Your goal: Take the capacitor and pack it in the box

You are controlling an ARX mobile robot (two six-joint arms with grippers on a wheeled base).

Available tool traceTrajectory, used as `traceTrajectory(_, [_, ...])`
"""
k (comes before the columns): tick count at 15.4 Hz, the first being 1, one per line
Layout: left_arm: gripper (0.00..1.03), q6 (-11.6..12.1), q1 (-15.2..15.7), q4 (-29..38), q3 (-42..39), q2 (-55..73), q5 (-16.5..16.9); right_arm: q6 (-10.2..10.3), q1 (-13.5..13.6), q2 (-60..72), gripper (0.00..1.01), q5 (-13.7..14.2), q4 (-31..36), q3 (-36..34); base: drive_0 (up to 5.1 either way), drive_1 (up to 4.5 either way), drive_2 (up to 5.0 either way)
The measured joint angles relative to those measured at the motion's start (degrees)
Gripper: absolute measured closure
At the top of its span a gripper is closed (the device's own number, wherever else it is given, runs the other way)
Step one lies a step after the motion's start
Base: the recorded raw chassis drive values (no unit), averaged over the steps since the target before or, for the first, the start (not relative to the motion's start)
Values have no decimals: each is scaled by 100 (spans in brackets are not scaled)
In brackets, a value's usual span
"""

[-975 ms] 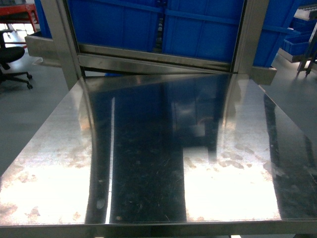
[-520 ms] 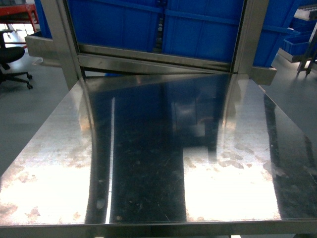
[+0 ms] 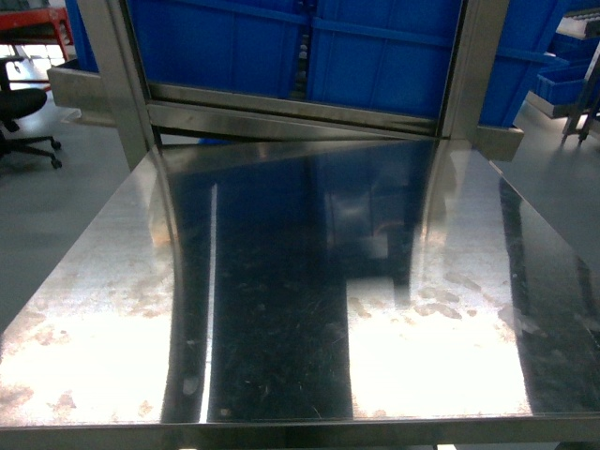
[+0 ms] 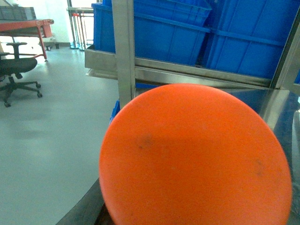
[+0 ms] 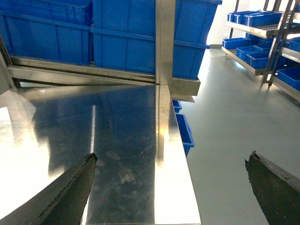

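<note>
Plainly only the picking up is done so far, judging from these views. At 9 o'clock in the head view an office chair (image 3: 19,112) stands on the grey floor; the steel table (image 3: 112,281) fills the middle, bare of parts, with blue bins (image 3: 375,56) at 12 o'clock behind the frame. Whether the capacitor is in view cannot be judged, and no box shows in any view, so finding a box is still ahead. The left wrist view is mostly blocked by an orange disc (image 4: 197,159), held in the left gripper. The right gripper (image 5: 171,187) hangs over the table's right edge, fingers (image 5: 77,187) spread wide and holding nothing
</note>
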Motion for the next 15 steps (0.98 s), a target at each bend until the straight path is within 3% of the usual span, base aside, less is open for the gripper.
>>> traceTrajectory(15, [59, 0, 0, 11, 0, 0, -2, 0, 0, 0, 3, -2, 9, 0, 0, 0, 0])
